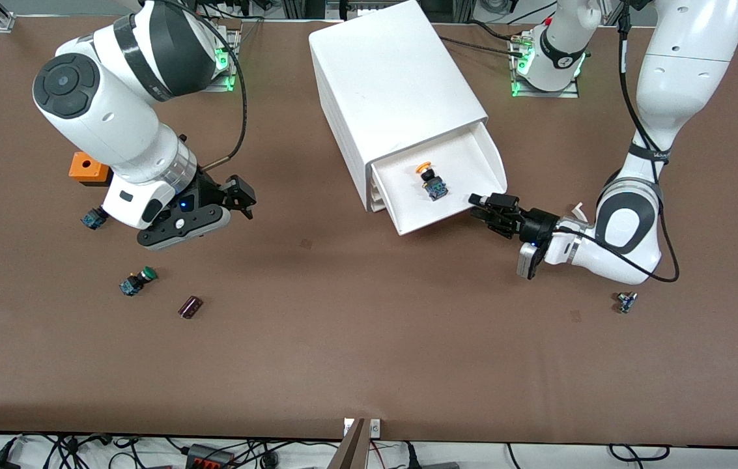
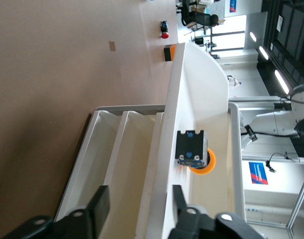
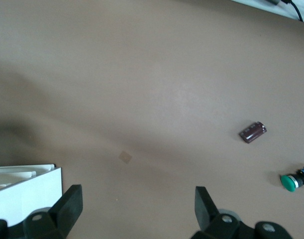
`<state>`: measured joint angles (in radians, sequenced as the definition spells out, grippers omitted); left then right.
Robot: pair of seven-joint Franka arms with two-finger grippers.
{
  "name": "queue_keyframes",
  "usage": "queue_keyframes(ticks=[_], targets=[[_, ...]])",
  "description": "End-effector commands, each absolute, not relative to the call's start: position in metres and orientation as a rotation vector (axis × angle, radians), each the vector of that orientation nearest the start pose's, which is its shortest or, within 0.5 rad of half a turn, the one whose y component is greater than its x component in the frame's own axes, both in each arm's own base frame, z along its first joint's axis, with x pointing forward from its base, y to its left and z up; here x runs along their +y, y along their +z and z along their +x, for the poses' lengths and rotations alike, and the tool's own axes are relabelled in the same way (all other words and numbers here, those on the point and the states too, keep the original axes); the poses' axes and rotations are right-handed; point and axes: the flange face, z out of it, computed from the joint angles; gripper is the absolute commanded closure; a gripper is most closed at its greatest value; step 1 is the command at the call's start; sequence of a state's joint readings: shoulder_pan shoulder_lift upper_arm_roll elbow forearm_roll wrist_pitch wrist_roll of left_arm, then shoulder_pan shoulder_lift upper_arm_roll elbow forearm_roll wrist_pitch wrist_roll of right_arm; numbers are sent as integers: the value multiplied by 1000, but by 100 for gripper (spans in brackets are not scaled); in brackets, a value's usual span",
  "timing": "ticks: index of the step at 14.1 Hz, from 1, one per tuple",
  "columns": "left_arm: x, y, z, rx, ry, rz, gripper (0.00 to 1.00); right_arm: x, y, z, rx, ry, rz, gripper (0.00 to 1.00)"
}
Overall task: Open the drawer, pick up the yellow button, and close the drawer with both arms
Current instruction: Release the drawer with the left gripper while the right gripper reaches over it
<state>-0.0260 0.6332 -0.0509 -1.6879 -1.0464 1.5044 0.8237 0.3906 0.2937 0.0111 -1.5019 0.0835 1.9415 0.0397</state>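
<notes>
The top drawer (image 1: 469,166) of the white cabinet (image 1: 388,85) stands pulled out. The button (image 1: 432,182), with its yellow-orange cap, lies on its side in the drawer. My left gripper (image 1: 481,210) is at the drawer's front corner toward the left arm's end. In the left wrist view it (image 2: 140,196) is open, its fingers on either side of the drawer's front wall (image 2: 166,149) with a gap on each side, and the button (image 2: 194,152) lies just inside that wall. My right gripper (image 1: 243,198) hangs open and empty over bare table toward the right arm's end; the right wrist view shows it (image 3: 138,196) holding nothing.
Toward the right arm's end lie an orange box (image 1: 87,168), a small blue part (image 1: 94,218), a green-capped button (image 1: 139,280) and a dark red cylinder (image 1: 190,307). Another small part (image 1: 626,301) lies near the left arm's elbow. The three lower drawers are shut.
</notes>
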Motion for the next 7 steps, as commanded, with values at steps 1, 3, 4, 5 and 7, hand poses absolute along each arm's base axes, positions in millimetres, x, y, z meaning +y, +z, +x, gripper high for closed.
queue_keyframes(ticks=[1,3,4,5,7], targets=[[-131,307,612,-388,-428,1977,0,292,519,607,-549,-246,-2945,0],[-126,350,618,-321,-543,2110,0,317,524,596,-543,-256,-2934,0],[-121,373,623,-301,-576,2183,0,330,539,594,-512,-287,-2921,0],[-114,395,627,-273,-611,2302,0,347,539,589,-530,-289,-2914,0],[-106,421,632,-250,-660,2535,0,379,538,577,-596,-297,-2892,0]])
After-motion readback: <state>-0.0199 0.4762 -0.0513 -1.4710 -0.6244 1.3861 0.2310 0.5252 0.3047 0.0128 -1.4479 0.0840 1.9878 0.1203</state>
